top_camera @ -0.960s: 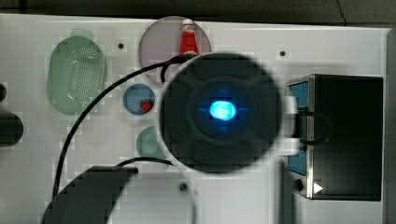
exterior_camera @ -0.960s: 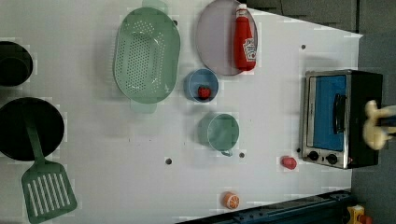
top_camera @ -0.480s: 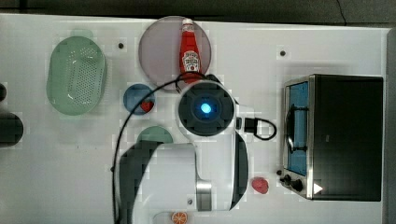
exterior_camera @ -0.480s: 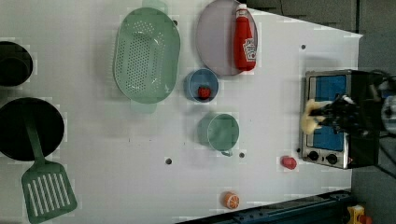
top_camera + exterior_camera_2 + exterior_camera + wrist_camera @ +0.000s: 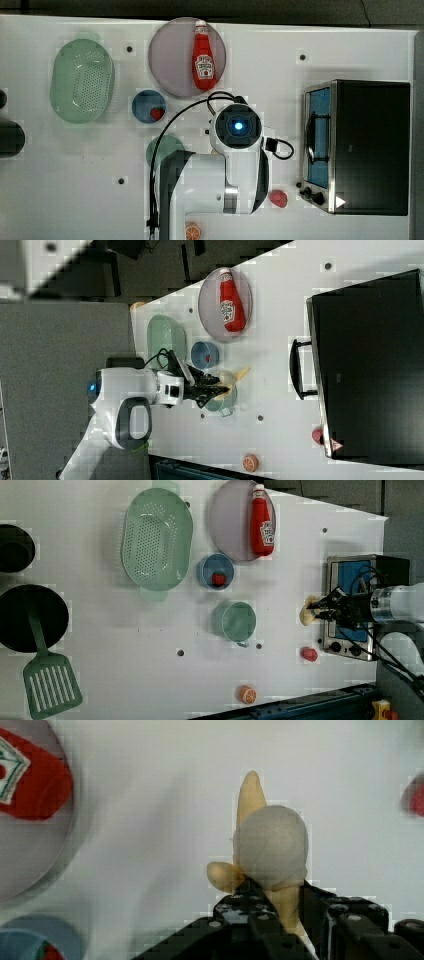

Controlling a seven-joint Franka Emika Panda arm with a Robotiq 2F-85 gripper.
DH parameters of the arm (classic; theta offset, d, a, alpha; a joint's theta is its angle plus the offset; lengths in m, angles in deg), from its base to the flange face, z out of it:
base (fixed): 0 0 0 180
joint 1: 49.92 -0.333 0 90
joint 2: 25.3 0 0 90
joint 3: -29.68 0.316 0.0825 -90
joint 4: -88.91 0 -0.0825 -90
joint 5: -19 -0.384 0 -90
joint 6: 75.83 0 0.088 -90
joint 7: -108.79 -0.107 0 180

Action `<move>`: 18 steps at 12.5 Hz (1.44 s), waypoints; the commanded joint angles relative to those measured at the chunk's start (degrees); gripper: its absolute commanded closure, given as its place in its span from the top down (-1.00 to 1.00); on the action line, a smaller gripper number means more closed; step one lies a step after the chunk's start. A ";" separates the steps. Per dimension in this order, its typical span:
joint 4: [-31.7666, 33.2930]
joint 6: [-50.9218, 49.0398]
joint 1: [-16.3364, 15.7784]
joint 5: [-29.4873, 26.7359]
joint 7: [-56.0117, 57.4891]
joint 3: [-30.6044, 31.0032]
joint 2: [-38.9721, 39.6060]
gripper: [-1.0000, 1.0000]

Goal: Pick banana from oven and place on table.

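— What finish is seen on the banana (image 5: 272,850) held in the claw (image 5: 280,912)?
— Smooth, matt and pale; the claw's fingers (image 5: 250,917) look like black plastic.
— And past it?
— A matt white table (image 5: 125,645), and an oven (image 5: 357,146) of matt black casing, silvery metal frame and glossy blue-tinted glass.

From the top view my own wrist (image 5: 239,127) covers whatever I carry, and my arm hides most of the teal cup (image 5: 162,149) and part of the orange slice (image 5: 192,232); in the wrist view a blurred grey blob (image 5: 270,847) sits over the banana (image 5: 250,800), the ketchup bottle (image 5: 30,785) is cut by the edge, and the red thing (image 5: 415,800) at the other edge is too blurred to name; in the left view the oven (image 5: 367,580) sits partly behind my arm.
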 commanded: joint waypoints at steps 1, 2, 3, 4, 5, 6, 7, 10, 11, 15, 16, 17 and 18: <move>0.35 3.85 -0.35 -0.76 -1.92 -0.59 2.53 -0.31; 0.42 5.34 -0.37 -0.79 -1.92 -0.54 3.58 -0.09; 0.41 6.52 -0.35 -0.80 -1.92 -0.59 4.21 0.13; 0.35 6.84 -0.35 -0.86 -1.92 -0.63 4.33 0.36; 0.17 6.71 -0.34 -0.88 -1.94 -0.70 4.05 0.59; -0.50 6.55 -0.34 -0.94 -1.96 -0.72 3.49 0.82; -1.56 5.91 -0.33 -0.94 -1.95 -0.91 2.51 0.99; -7.28 -3.23 -0.38 -0.94 -1.88 -0.99 -2.98 1.00; -10.07 -7.81 -0.43 -0.94 -1.62 -0.89 -5.18 1.00; -21.91 -23.52 -0.47 -0.78 1.94 -0.35 -12.04 1.00; -24.59 -26.84 -0.46 -0.58 2.88 -0.29 -12.86 1.00; -27.00 -30.60 -0.43 0.42 4.04 -0.37 -13.31 1.00; -29.19 -33.80 -0.42 0.74 5.60 -0.39 -13.50 1.00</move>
